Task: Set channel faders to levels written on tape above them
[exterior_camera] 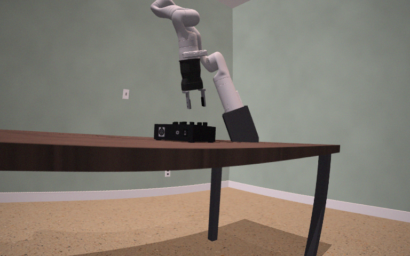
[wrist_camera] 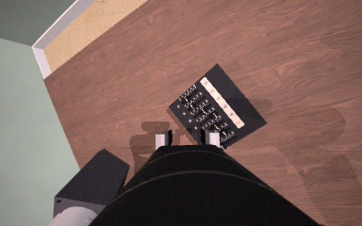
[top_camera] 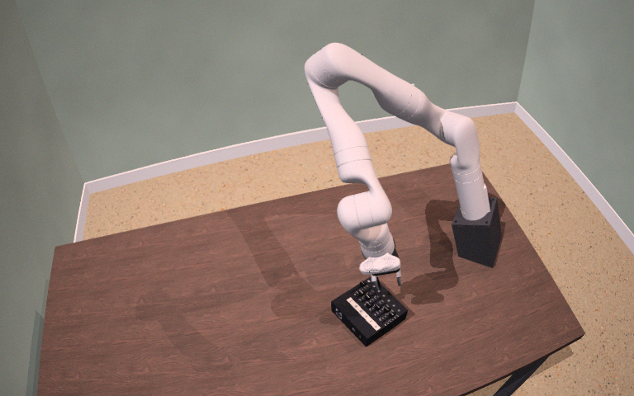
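Presently: lighting desk (top_camera: pixel 369 312), standing on table (top_camera: pixel 186 289) near arm's base.
Gripper (exterior_camera: pixel 195 98) hovers above, fingers spread, empty. Rigid, likely light, apt to slide; small fader caps (wrist_camera: pixel 203 109) want pinching across their sides.

The arm (top_camera: pixel 347 139) is matte white with rounded, tubular links and thin seam lines at the joints. It rises from a dark grey block pedestal (top_camera: pixel 490 252). Its gripper (exterior_camera: pixel 195 101) has a black body and pale grey fingers (exterior_camera: pixel 188 100).

1 lighting desk (top_camera: pixel 357 319), 1 arm (top_camera: pixel 355 139), 1 gripper (exterior_camera: pixel 195 100), 1 table (top_camera: pixel 186 289).
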You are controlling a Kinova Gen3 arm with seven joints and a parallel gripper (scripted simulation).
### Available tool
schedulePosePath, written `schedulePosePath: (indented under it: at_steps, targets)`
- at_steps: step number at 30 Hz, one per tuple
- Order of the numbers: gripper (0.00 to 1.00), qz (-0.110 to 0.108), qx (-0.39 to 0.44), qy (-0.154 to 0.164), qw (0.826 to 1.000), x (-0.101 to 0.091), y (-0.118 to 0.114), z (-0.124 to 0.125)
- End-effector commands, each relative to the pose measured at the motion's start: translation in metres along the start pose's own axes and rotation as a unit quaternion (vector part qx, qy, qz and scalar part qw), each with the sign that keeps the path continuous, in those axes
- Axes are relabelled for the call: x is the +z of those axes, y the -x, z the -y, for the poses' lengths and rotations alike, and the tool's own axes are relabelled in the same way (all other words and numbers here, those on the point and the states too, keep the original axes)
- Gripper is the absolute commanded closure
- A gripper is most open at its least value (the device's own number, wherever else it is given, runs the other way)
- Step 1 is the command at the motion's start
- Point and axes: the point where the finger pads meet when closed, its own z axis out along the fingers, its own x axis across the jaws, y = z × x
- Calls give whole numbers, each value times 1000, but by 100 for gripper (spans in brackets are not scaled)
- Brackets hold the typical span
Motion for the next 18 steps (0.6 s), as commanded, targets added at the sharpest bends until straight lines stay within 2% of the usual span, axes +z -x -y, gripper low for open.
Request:
schedulePosePath:
  at_steps: [1,6,13,16,18]
  targets:
    - [0,0,26,-1,1000,0,3,5]
    - [0,9,118,7,993,5,2,2]
    - [0,17,229,20,973,11,2,-3]
    - [0,19,270,24,962,13,2,-4]
    - [0,19,270,24,962,13,2,-4]
